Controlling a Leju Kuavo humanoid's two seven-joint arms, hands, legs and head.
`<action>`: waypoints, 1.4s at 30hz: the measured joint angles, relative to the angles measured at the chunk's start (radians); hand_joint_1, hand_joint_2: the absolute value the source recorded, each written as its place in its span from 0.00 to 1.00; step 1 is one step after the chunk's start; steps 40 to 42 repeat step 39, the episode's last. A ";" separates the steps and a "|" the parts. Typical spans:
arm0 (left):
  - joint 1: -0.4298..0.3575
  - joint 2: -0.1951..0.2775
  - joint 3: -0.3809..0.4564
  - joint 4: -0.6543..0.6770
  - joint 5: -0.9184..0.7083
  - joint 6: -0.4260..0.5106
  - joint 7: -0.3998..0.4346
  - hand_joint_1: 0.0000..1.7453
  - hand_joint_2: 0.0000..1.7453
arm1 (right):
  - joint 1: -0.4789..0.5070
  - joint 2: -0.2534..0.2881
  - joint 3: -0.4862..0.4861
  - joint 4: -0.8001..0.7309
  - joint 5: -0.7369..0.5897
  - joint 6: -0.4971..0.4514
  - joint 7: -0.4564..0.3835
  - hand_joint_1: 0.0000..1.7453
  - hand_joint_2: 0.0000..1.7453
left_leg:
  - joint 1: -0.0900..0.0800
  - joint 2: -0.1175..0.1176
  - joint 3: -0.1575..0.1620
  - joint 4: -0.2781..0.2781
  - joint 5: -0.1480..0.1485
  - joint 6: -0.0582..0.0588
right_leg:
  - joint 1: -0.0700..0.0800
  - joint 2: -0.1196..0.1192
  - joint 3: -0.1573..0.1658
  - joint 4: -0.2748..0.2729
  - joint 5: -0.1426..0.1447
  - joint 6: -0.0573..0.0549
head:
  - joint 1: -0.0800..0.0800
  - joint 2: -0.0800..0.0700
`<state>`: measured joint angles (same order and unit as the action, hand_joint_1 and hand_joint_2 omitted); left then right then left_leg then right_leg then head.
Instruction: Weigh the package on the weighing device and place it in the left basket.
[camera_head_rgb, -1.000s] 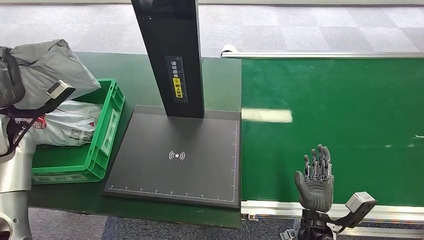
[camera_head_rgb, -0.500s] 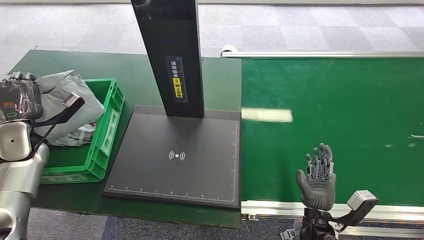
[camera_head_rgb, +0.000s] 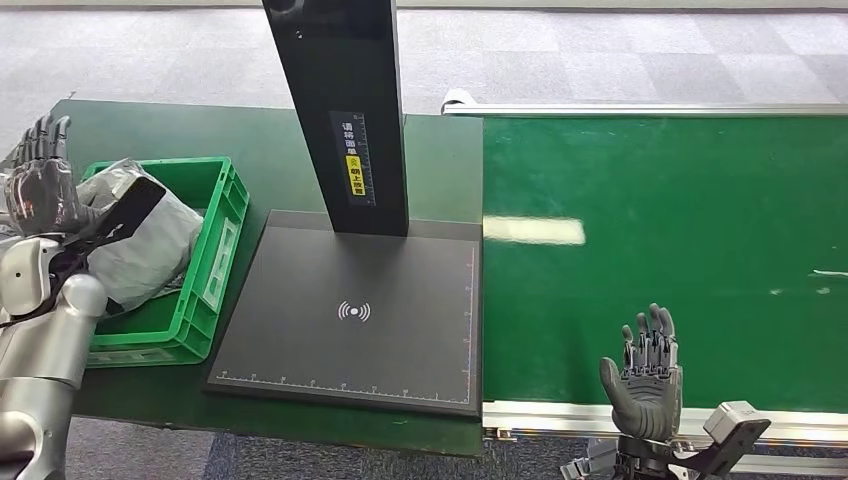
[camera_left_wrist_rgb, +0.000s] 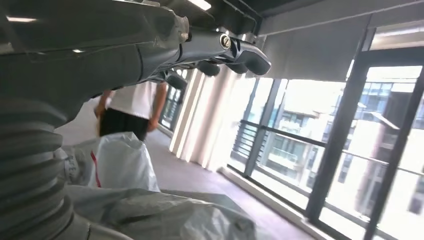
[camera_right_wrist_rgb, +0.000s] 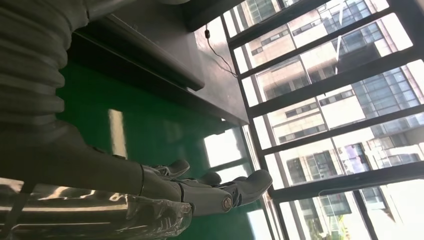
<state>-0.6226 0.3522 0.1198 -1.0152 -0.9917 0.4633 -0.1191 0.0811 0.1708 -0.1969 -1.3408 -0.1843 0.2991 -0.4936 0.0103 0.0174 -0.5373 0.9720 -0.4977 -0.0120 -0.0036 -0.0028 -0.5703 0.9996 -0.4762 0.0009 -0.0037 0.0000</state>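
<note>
Grey plastic package (camera_head_rgb: 140, 235) now down inside the green basket (camera_head_rgb: 222, 230), no longer gripped as half a second ago and a second ago, when held up above the crate. Left hand (camera_head_rgb: 40, 180) now clear, fingers spread and upright, holding nothing, just beside the package on the side away from the scale. Package leaning against the basket's far-left part, partly behind the left arm and its wrist bracket. Black weighing platform (camera_head_rgb: 350, 320) bare, with its dark column (camera_head_rgb: 340, 110) rising behind. Right hand (camera_head_rgb: 645, 380) a little lower and nearer the picture's bottom edge than before, fingers straight up and apart, palm open, holding nothing, over the near rail of the green conveyor belt (camera_head_rgb: 680, 230). Well apart from the package.

From the left wrist: grey thumb and darker fingers (camera_left_wrist_rgb: 235, 50) stretched out with nothing between them. Crinkled grey package (camera_left_wrist_rgb: 170, 217) close beneath the hand, not touching the fingers. White bag with red print (camera_left_wrist_rgb: 112, 162) just beyond it. Person in a white top (camera_left_wrist_rgb: 132, 107) standing farther off near tall windows.

From the right wrist: fingers (camera_right_wrist_rgb: 215, 187) extended and apart, nothing held, above the shiny green belt (camera_right_wrist_rgb: 145, 125). Dark column base beyond.
</note>
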 joint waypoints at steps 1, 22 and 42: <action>0.004 -0.004 0.000 -0.021 0.068 -0.011 -0.042 0.00 1.00 | 0.001 0.000 -0.004 -0.001 0.000 0.000 0.000 0.00 1.00 | 0.000 0.000 0.000 0.000 0.000 0.000 | 0.000 0.000 0.000 0.000 0.000 0.000 | 0.000 0.000; 0.276 -0.131 -0.053 -0.501 0.757 -0.329 -0.322 0.00 1.00 | 0.029 -0.001 -0.038 -0.006 0.042 0.037 -0.035 0.00 1.00 | 0.000 0.000 0.000 0.000 -0.001 0.000 | 0.000 0.000 0.000 0.000 0.000 0.000 | 0.000 0.000; 0.548 -0.463 -0.349 -0.296 1.135 -0.733 -0.423 0.00 1.00 | -0.005 -0.002 0.122 0.072 0.146 0.018 -0.038 0.00 1.00 | -0.001 0.000 0.000 0.000 -0.003 0.002 | -0.002 0.000 0.000 -0.001 -0.001 0.000 | 0.000 0.000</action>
